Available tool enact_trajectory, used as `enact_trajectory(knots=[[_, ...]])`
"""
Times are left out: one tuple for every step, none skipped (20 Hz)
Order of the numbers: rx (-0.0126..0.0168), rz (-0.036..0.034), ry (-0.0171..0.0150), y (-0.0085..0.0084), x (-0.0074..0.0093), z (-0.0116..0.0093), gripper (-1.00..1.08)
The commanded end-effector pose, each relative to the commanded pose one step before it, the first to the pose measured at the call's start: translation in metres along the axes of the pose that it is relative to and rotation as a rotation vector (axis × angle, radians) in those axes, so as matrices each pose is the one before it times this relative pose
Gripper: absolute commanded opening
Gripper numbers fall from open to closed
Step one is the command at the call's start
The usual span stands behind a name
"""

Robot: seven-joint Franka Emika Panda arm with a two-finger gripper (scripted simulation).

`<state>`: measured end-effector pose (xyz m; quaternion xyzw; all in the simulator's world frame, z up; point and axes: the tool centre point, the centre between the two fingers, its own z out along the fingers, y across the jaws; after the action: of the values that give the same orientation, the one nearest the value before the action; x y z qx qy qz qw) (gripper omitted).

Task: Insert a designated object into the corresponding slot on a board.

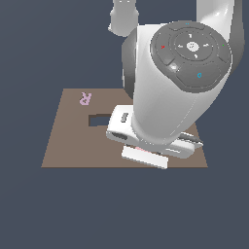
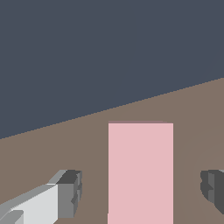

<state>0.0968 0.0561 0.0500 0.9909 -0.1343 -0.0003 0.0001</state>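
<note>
Straddling the pink block [image 2: 140, 173], end effector [image 2: 142, 192] fingers gape; exterior hides this.

A dark slate-blue floor [image 1: 121, 209] carries the flat brown square board [image 1: 68, 146] lying directly on it.

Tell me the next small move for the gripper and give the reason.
Probably close the fingers on the pink block. In the wrist view the gripper is open, one finger on each side of the block and apart from it. The block lies on the board, not in the slot, so it has to be gripped first.
</note>
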Motion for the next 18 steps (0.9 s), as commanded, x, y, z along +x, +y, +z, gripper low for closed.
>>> enact_trajectory(knots=[[0.00007, 0.00017, 0.00024, 0.00001, 0.00015, 0.00026, 1.00], [0.00000, 0.00000, 0.00000, -0.00009, 0.00004, 0.00122, 1.00], [0.00000, 0.00000, 0.00000, -0.00014, 0.00007, 0.00204, 1.00], [0.00005, 0.00048, 0.00009, 0.00013, 0.00019, 0.00279, 1.00], [0.00006, 0.00048, 0.00009, 0.00008, 0.00020, 0.00361, 1.00], [0.00000, 0.00000, 0.00000, -0.00024, 0.00006, 0.00368, 1.00], [0.00006, 0.00048, 0.00009, 0.00014, 0.00015, 0.00280, 1.00], [0.00000, 0.00000, 0.00000, -0.00012, 0.00002, 0.00205, 1.00], [0.00006, 0.00048, 0.00009, 0.00025, 0.00012, 0.00116, 1.00], [0.00000, 0.00000, 0.00000, -0.00002, 0.00000, 0.00041, 1.00], [0.00000, 0.00000, 0.00000, 0.00000, 0.00000, 0.00000, -1.00], [0.00000, 0.00000, 0.00000, 0.00000, 0.00000, 0.00000, -1.00], [0.00000, 0.00000, 0.00000, 0.00000, 0.00000, 0.00000, -1.00], [0.00000, 0.00000, 0.00000, 0.00000, 0.00000, 0.00000, -1.00], [0.00000, 0.00000, 0.00000, 0.00000, 0.00000, 0.00000, -1.00], [0.00000, 0.00000, 0.00000, 0.00000, 0.00000, 0.00000, -1.00], [0.00000, 0.00000, 0.00000, 0.00000, 0.00000, 0.00000, -1.00], [0.00000, 0.00000, 0.00000, 0.00000, 0.00000, 0.00000, -1.00]])
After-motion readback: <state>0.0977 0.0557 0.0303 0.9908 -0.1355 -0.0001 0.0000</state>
